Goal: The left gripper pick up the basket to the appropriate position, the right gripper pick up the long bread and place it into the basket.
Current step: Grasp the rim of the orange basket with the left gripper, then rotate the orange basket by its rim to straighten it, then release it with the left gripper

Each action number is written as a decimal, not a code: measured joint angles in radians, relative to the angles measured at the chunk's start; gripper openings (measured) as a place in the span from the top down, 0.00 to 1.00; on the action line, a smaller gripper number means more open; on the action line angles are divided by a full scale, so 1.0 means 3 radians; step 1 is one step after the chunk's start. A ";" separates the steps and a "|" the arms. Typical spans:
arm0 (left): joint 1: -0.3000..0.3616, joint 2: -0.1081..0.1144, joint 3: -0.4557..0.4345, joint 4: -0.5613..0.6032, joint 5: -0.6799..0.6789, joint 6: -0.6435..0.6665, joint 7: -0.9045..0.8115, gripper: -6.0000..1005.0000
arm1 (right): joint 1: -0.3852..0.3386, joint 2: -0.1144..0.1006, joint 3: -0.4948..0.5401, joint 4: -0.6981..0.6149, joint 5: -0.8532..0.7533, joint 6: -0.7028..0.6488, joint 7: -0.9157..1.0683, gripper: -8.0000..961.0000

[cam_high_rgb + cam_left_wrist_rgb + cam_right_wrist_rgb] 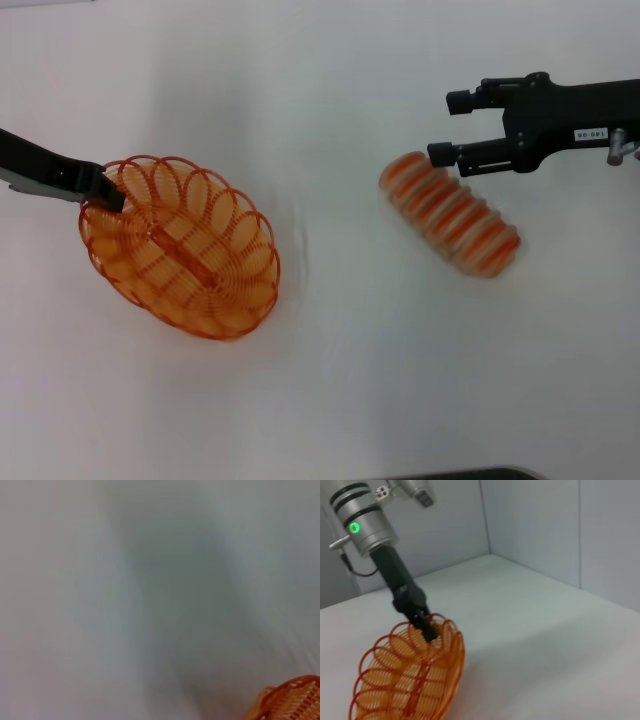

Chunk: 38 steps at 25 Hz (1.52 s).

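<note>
The orange wire basket (185, 245) is on the left of the white table. My left gripper (105, 192) is shut on its rim at the far-left end. In the right wrist view the left gripper (422, 625) holds that rim and the basket (410, 680) looks tilted. A bit of the basket rim (295, 700) shows in the left wrist view. The long bread (450, 213), tan with orange-red stripes, lies slantwise on the table at the right. My right gripper (450, 127) is open just beyond the bread's upper-left end, its lower finger close to the loaf, holding nothing.
The white table (340, 380) spreads between the basket and the bread. Pale walls meet in a corner behind the table in the right wrist view (485, 520). A dark edge (450, 473) shows at the near side of the head view.
</note>
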<state>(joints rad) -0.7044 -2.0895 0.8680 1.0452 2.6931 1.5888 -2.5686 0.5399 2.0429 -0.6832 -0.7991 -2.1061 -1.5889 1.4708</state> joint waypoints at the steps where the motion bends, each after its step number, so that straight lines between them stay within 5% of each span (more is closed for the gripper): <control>1: -0.0003 0.0001 -0.0004 0.0000 -0.0005 0.0013 -0.0047 0.88 | 0.0003 0.0000 0.0017 0.0000 0.0000 0.0010 0.0016 0.13; 13: 0.0032 -0.0076 -0.0443 -0.0049 -0.0200 0.0041 -0.0279 0.90 | 0.0051 0.0006 0.0210 0.0008 0.0000 0.0145 0.0107 0.13; 26: 0.0330 -0.0239 -0.0610 -0.0089 -0.0427 -0.0224 -0.0400 0.90 | 0.0033 0.0010 0.0337 0.0015 0.0206 0.0221 0.0108 0.13; 38: 0.0533 -0.0270 -0.0566 -0.0226 -0.0770 -0.0556 -0.0500 0.90 | -0.0008 0.0114 0.0616 0.0020 0.0266 0.0231 0.0119 0.13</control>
<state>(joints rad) -0.5446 -2.1706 0.6983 0.9772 2.4622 1.4220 -2.7186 0.5374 2.0771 -0.4984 -0.7930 -2.0263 -1.5196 1.5065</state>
